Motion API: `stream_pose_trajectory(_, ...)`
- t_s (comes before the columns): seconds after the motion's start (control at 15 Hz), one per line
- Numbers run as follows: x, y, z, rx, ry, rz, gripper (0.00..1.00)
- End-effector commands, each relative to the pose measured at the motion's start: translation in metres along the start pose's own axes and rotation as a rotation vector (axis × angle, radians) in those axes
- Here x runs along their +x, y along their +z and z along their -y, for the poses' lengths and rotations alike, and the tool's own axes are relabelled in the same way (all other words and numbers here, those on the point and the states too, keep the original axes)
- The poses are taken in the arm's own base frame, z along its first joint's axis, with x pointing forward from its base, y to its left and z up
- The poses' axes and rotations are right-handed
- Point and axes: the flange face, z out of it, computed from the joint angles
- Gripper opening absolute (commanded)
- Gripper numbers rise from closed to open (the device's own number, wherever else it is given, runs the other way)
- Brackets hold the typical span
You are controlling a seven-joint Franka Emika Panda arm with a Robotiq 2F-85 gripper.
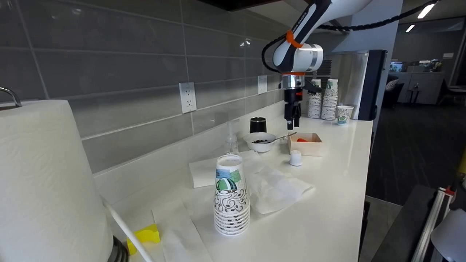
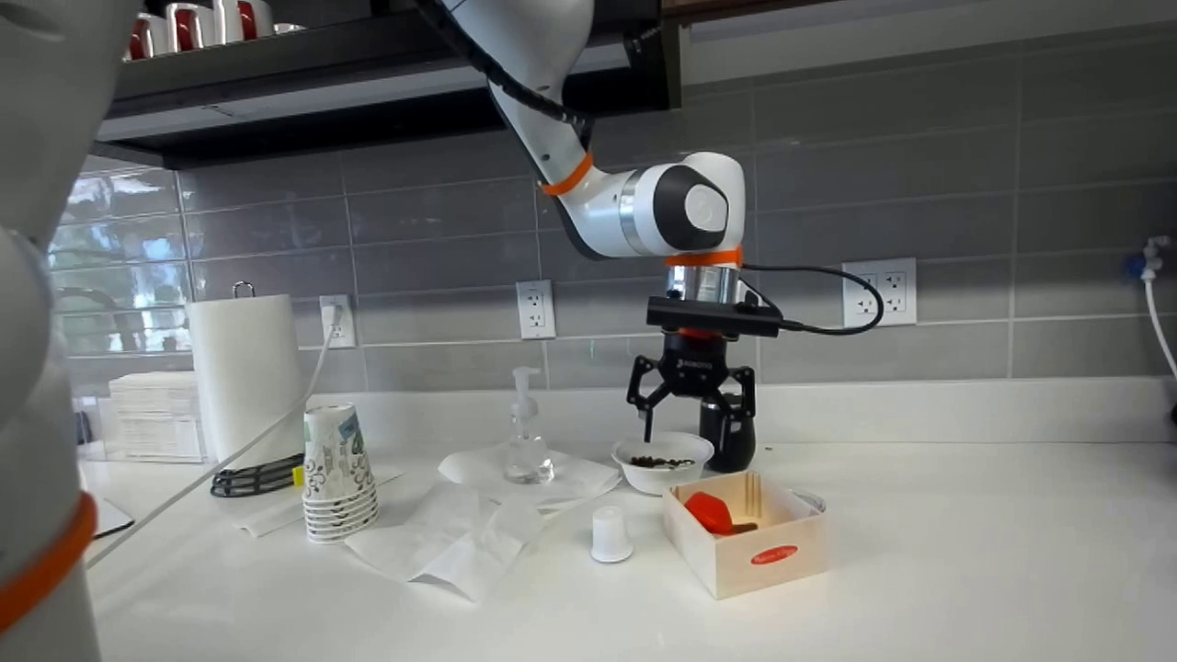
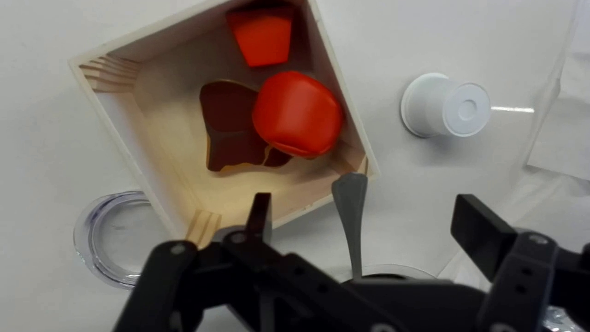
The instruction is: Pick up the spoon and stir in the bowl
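Observation:
The small white bowl [image 1: 259,147] stands near the wall with dark bits inside; it also shows in an exterior view [image 2: 657,478]. The metal spoon [image 1: 287,136] leans in it, its handle sticking out over the rim toward the wooden box. In the wrist view the spoon's handle [image 3: 351,207] lies between the two fingers, and only a bit of the bowl's rim [image 3: 398,269] shows; the rest is hidden by the gripper. My gripper [image 3: 363,207] is open and empty, pointing down, above the bowl and spoon in both exterior views [image 1: 293,125] [image 2: 690,434]. No contact with the spoon shows.
A wooden box [image 2: 772,565] with red items stands beside the bowl. A white pod [image 2: 610,535] is near it. A black mug [image 1: 258,125] stands behind the bowl by the wall. A soap bottle [image 2: 528,450], napkins, a cup stack [image 1: 232,200] and a clear lid [image 3: 94,244] are around.

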Motion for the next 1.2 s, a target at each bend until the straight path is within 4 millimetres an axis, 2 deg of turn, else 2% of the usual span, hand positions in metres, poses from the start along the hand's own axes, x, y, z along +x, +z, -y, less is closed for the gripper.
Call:
stream_pose_trajectory(0.0, 0.010, -0.003, -0.009, -0.001, 0.026, 0.020, 1.00)
stream_pose_trajectory(0.73, 0.016, 0.002, 0.007, 0.030, 0.000, 0.079, 1.00)
stream_pose_trajectory(1.13, 0.011, 0.007, 0.014, 0.044, -0.009, 0.077, 1.00)
